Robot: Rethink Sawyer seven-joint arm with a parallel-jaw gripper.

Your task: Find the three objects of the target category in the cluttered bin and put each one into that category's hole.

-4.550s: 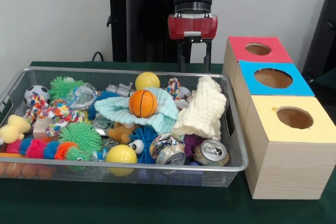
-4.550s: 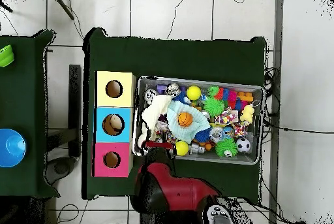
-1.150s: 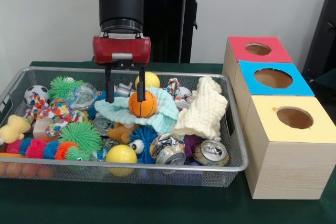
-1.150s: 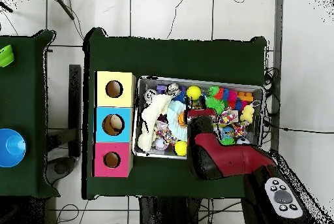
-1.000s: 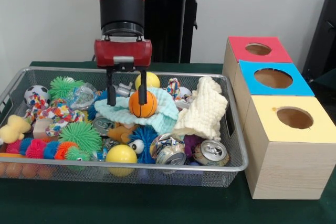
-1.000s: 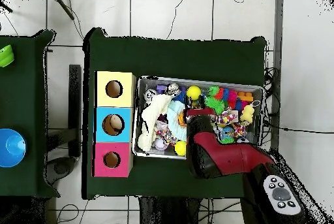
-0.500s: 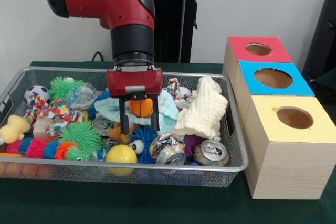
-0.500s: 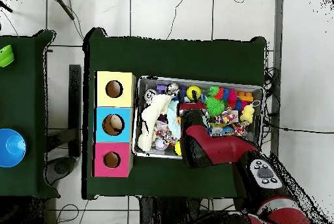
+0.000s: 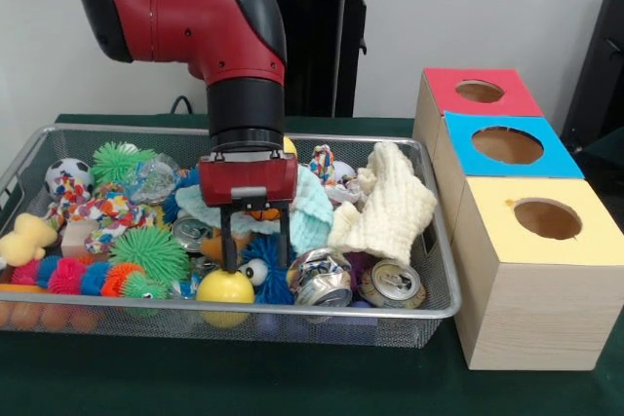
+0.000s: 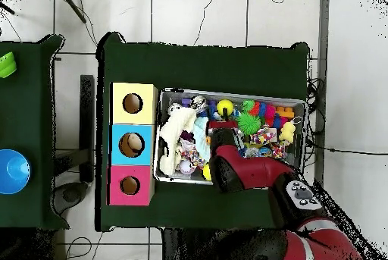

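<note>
Yellow ball (image 9: 225, 286) just below spread claw (image 9: 256, 262), front of wire bin (image 9: 429, 304).

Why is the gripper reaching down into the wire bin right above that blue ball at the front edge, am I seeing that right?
Nearly. In the front view the gripper does reach down into the wire bin, but the ball at the front edge is yellow, not blue.

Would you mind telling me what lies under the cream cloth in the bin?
A crushed can and something purple peek out below the cream cloth; whatever else lies beneath is covered.
</note>
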